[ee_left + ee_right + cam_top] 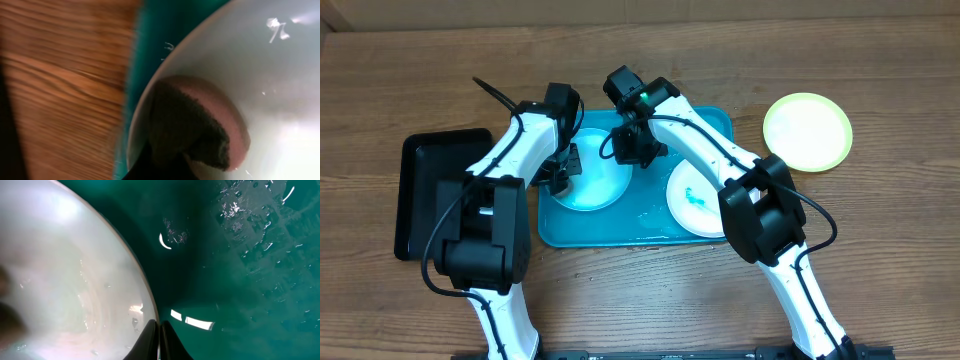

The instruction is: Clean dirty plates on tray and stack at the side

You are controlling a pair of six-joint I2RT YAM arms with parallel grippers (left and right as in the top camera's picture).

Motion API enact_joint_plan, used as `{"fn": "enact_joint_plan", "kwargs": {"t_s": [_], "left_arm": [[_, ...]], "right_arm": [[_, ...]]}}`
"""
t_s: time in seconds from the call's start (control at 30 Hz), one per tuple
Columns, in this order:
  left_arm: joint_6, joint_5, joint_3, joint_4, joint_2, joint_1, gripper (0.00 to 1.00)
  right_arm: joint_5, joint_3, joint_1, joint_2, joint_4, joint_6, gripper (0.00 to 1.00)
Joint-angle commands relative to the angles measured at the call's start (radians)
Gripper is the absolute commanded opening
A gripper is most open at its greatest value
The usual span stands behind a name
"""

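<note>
Overhead, the light blue plate (594,188) lies at the left end of the turquoise tray (620,232). A smeared white plate (695,200) sits beside it, and the yellow-green plate (807,132) rests apart on the table (880,250). The left claw (560,172) grips a sponge (200,125) pressed onto the light blue plate. The right claw (160,330) is pinched closed on that plate's rim. A black tray (430,180) sits at far left.

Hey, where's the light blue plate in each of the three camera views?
Overhead: light blue plate left of centre, on the tray.
Left wrist: plate fills the right side, tray strip beside it.
Right wrist: plate fills the left, tray on the right.
Shared landmark: the turquoise tray.
</note>
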Motion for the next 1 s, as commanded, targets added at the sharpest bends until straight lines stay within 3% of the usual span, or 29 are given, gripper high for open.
{"fn": "enact_joint_plan", "kwargs": {"t_s": [0.0,0.17,0.27,0.4,0.6,0.87,0.97], "left_arm": [[-0.066,-0.362,-0.019,-0.001,0.013,0.021,0.04],[-0.067,-0.321,0.104,-0.054,0.001,0.021,0.04],[-0.139,-0.26,0.242,-0.142,-0.031,0.027,0.04],[-0.171,-0.083,0.345,-0.169,-0.1,0.077,0.04],[-0.192,0.124,0.357,-0.195,-0.192,0.262,0.04],[-0.184,0.132,0.266,-0.256,-0.18,0.495,0.04],[-0.183,0.133,0.195,-0.22,-0.177,0.561,0.04]], "right_arm": [[0.063,0.011,-0.019,0.007,-0.005,0.005,0.04],[0.063,0.011,-0.018,0.007,0.022,-0.007,0.04],[0.063,0.015,-0.018,0.004,0.036,-0.007,0.04],[0.104,0.047,-0.014,-0.017,0.016,-0.033,0.04],[0.389,0.142,0.038,-0.088,-0.057,-0.104,0.04],[1.027,0.285,0.189,-0.119,-0.133,-0.257,0.04],[1.077,0.294,0.238,-0.119,-0.132,-0.27,0.04]]}}
